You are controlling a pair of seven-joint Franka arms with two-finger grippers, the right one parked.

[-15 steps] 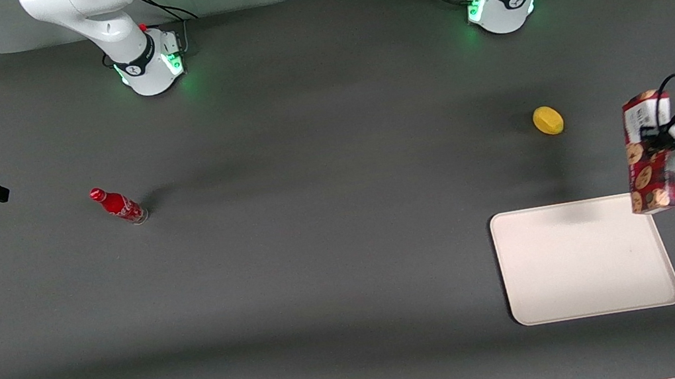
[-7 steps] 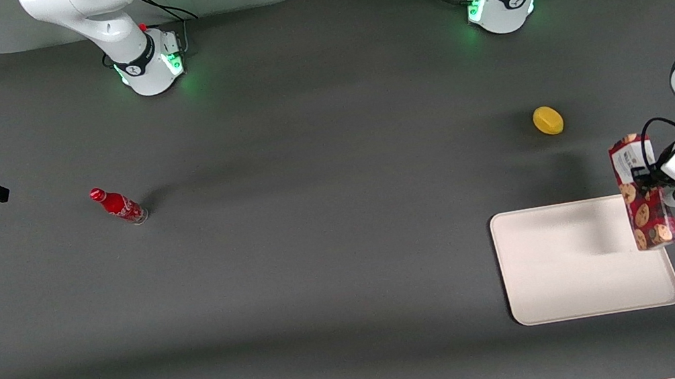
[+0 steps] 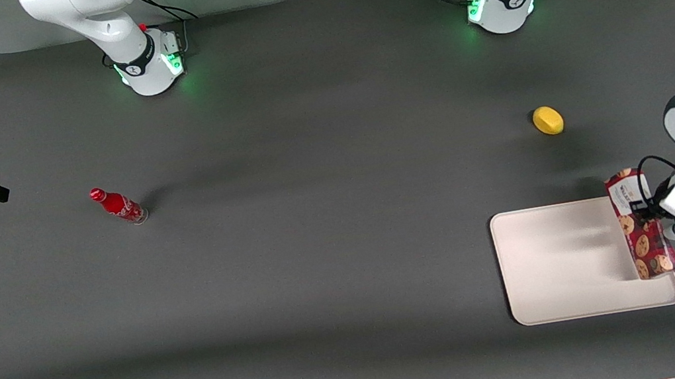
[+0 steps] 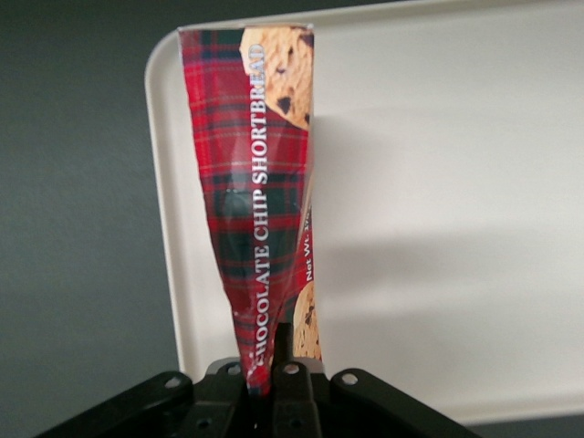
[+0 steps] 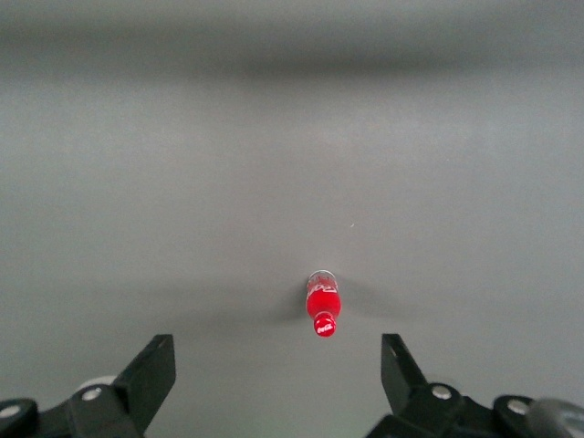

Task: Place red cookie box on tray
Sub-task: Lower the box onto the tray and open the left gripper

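My left gripper (image 3: 651, 213) holds the red cookie box (image 3: 641, 226), a long dark-red tartan carton with cookie prints and a white label at its upper end. The box hangs tilted over the edge of the cream-white tray (image 3: 562, 263) that lies toward the working arm's end of the table, its lower end at or just above the tray floor. In the left wrist view the gripper (image 4: 274, 365) is shut on the crumpled end of the box (image 4: 255, 192), with the tray (image 4: 438, 182) spread beneath it.
A yellow lemon-like object (image 3: 548, 120) lies on the dark table farther from the front camera than the tray. A small red bottle (image 3: 118, 205) (image 5: 322, 306) stands toward the parked arm's end.
The gripper has carried the box nearer to the front camera and lower, from beside the tray's corner down over the tray's edge. The grip stayed shut.
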